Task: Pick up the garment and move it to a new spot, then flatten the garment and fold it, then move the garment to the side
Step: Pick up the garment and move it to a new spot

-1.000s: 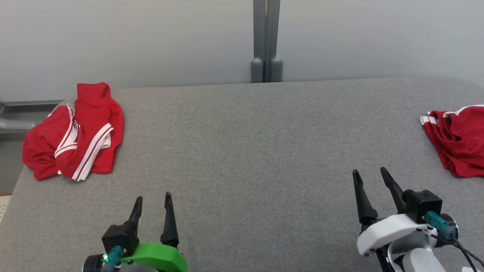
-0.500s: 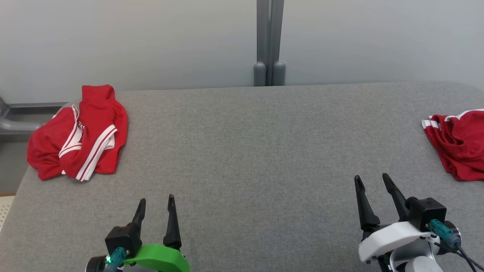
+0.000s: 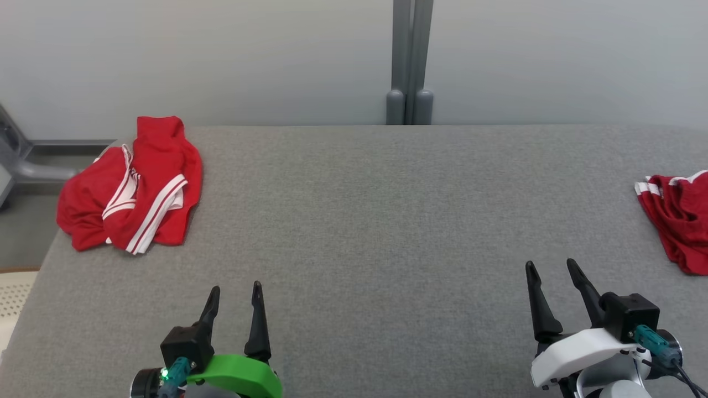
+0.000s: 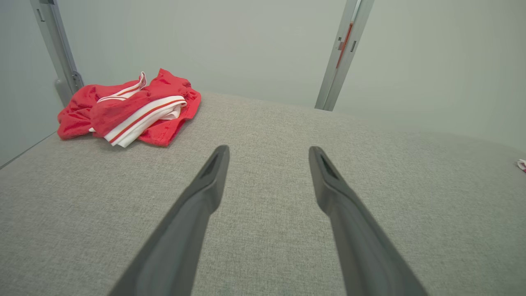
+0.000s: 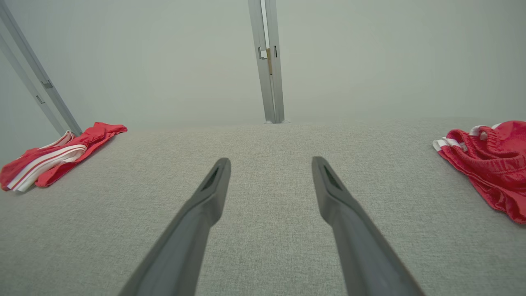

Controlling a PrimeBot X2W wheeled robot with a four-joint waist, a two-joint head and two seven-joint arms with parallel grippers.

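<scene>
Head view: left gripper [image 3: 235,288] and right gripper [image 3: 550,265] are hovering wide open, holding nothing; red white-striped cloth garment [image 3: 133,188] is lying ahead-left of the left one, crumpled red garment [image 3: 677,215] ahead-right of the right one.

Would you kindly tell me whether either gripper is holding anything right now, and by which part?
Nothing is held: the left gripper and right gripper are open and empty, clear of the left red garment and right red garment.
</scene>
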